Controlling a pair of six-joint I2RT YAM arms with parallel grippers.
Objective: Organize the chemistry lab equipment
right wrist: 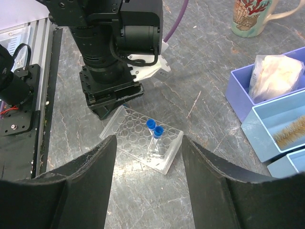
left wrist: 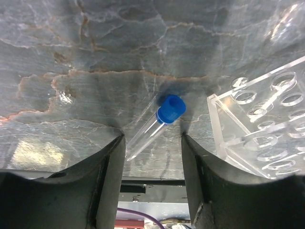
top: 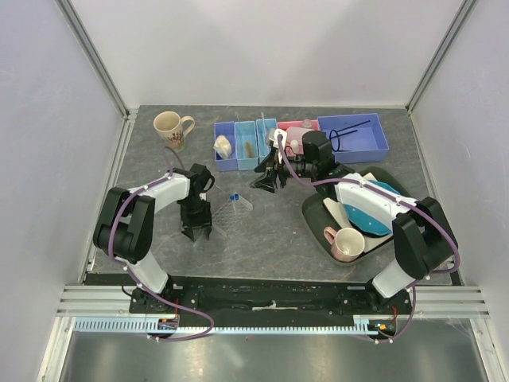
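Observation:
A clear rack (top: 228,210) lies on the table with two blue-capped tubes (right wrist: 153,130) standing in it. A third blue-capped tube (left wrist: 157,125) lies flat on the table left of the rack (left wrist: 267,133). My left gripper (left wrist: 152,139) is open, pointing down, with that tube's lower end between its jaws and not gripped. It stands at the rack's left edge in the top view (top: 196,231). My right gripper (top: 266,180) is open and empty. It hovers right of the rack (right wrist: 143,139), above the table.
Bins line the back: a purple one with a whitish bag (top: 223,146), light blue ones (top: 248,149), a pink one (top: 299,131), and a large blue one with the black wire ring (top: 343,135). A beige mug (top: 169,126) stands back left. A black tray (top: 316,213) holds a blue plate and a pink mug (top: 347,243).

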